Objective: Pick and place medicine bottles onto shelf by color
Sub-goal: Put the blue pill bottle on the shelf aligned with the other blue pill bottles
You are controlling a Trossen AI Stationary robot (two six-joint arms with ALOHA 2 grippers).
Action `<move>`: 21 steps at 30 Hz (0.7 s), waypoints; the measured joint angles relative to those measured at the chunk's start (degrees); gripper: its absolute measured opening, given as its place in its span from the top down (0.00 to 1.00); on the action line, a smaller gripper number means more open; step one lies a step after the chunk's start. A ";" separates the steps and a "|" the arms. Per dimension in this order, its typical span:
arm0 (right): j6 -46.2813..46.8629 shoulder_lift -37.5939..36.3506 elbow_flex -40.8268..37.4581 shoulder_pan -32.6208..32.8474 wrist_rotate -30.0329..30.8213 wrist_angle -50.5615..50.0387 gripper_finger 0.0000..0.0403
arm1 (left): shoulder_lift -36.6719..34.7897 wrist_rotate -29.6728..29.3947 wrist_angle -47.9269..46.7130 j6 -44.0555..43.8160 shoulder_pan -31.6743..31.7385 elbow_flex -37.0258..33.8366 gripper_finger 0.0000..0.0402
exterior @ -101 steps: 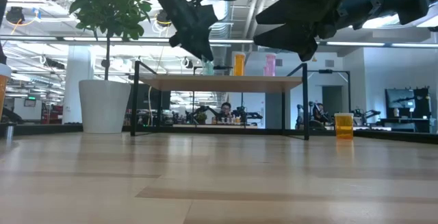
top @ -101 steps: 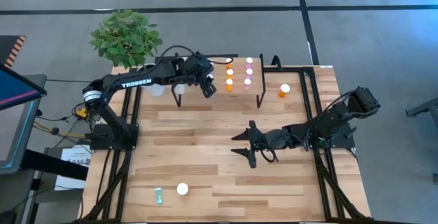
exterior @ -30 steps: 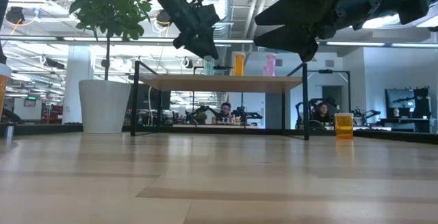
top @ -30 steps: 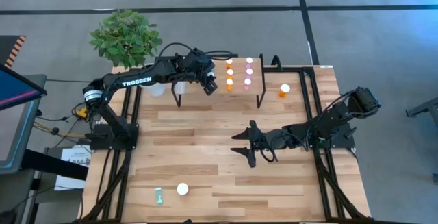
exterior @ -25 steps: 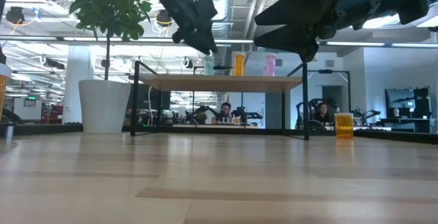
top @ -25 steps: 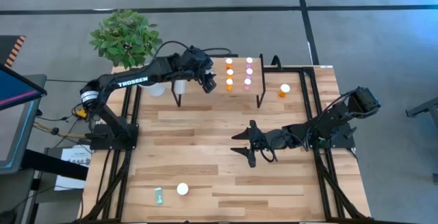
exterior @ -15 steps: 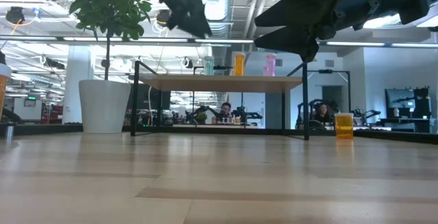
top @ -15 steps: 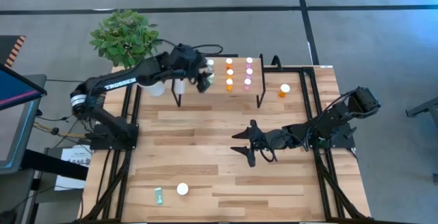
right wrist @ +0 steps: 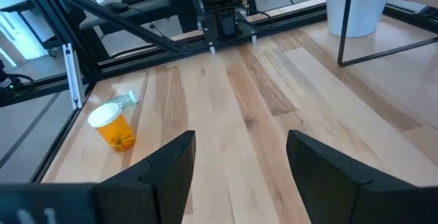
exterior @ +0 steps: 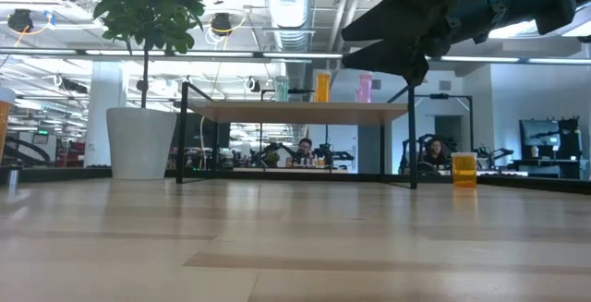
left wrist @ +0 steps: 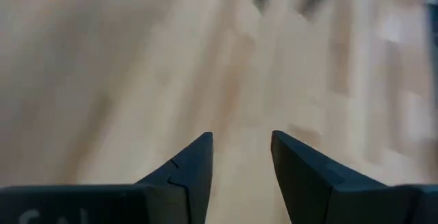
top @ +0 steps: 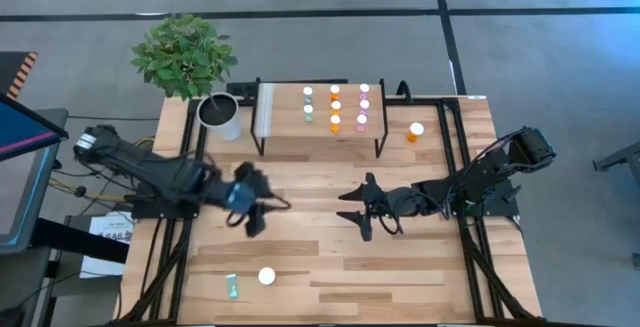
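Teal, orange and pink medicine bottles [top: 335,106] with white caps.

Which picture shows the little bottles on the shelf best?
The high view: it shows the bottles on the shelf in rows. The low view shows three side-on. The wrist views don't show them.

Shelf [top: 318,135] at the far middle of the counter [top: 330,267], bottles [top: 335,106] in rows on its right half, plant pot [top: 220,116] just left of it, one bottle [top: 415,131] right of it, two bottles [top: 266,277] near the counter's near-left edge, left tool [top: 252,210] over the left-middle, right tool [top: 362,210] over the centre.
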 joint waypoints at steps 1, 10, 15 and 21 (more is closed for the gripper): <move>0.06 0.00 0.00 0.00 0.00 -0.03 0.37 | -0.88 0.35 -0.08 -4.35 -2.51 -1.50 0.66; 0.57 0.00 0.00 0.09 0.00 -0.17 0.37 | -2.57 4.92 1.18 -44.52 -23.08 -19.35 0.66; 0.85 0.00 0.00 0.11 0.00 -0.47 0.37 | -2.58 10.89 8.32 -61.14 -30.78 -24.69 0.65; 1.24 0.00 0.00 0.11 0.00 -0.63 0.37 | -0.33 9.24 13.53 -72.67 -38.56 -25.62 0.53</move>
